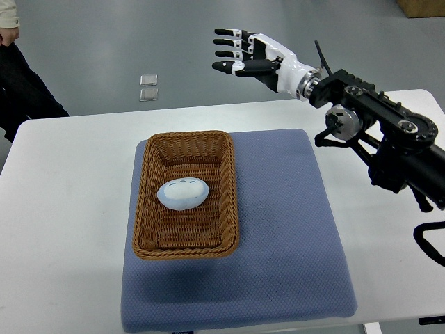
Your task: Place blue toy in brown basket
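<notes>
Blue toy (183,193): one only, a pale blue egg-shaped soft piece with a row of small scalloped marks along its upper side. It lies inside the single brown basket (229,195), on the woven floor, a little toward the far end and roughly centred between the two long walls. Its long axis runs across the basket from left to right, at right angles to the basket's own long axis, which runs away from the robot. The toy's right end sits slightly higher in the picture than its left.

One wicker basket, rectangular, rests on one blue-grey mat (285,229), toward the mat's left half. The mat lies on the white desk (62,209).

One robot arm shows, coming in from the right edge, black at the joints. Its right hand (240,52) is white and black, held in the air beyond the desk's far edge, well apart from the basket, fingers stretched out straight toward the left and holding nothing.

Two small clear squares (148,87) lie on the grey floor past the desk. A person in dark clothing (21,83) stands at the upper left corner.
</notes>
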Available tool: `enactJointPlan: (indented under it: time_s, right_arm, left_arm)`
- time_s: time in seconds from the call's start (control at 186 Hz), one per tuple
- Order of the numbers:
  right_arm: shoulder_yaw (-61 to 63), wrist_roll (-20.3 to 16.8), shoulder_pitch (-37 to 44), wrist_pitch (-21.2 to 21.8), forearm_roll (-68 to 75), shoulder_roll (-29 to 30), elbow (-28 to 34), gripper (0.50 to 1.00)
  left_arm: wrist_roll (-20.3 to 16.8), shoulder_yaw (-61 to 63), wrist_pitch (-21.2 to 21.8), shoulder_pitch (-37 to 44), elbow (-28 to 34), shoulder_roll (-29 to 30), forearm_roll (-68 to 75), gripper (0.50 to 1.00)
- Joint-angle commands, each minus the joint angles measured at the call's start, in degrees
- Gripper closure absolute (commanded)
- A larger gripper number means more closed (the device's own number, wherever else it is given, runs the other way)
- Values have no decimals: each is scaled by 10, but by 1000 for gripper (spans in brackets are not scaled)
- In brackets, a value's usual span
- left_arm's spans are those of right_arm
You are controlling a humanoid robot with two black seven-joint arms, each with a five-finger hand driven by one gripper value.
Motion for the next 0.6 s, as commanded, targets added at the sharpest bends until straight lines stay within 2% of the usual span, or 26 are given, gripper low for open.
enactJointPlan:
  time_s: [0.0,0.086,0.354,0.595]
  right_arm:
    - [70,3,-48,1,41,5,-12,628]
    - [116,17,-76,3,78,5,-24,607]
    - [147,60,-101,22,187,27,-124,603]
    - [148,88,-134,40,219,33,-131,603]
  left_arm:
    - [0,0,0,0,0,0,0,500]
    - [0,0,0,0,-1,0,0,500]
    - [0,1,0,0,-3,0,0,500]
    - [0,1,-1,0,-3,0,0,500]
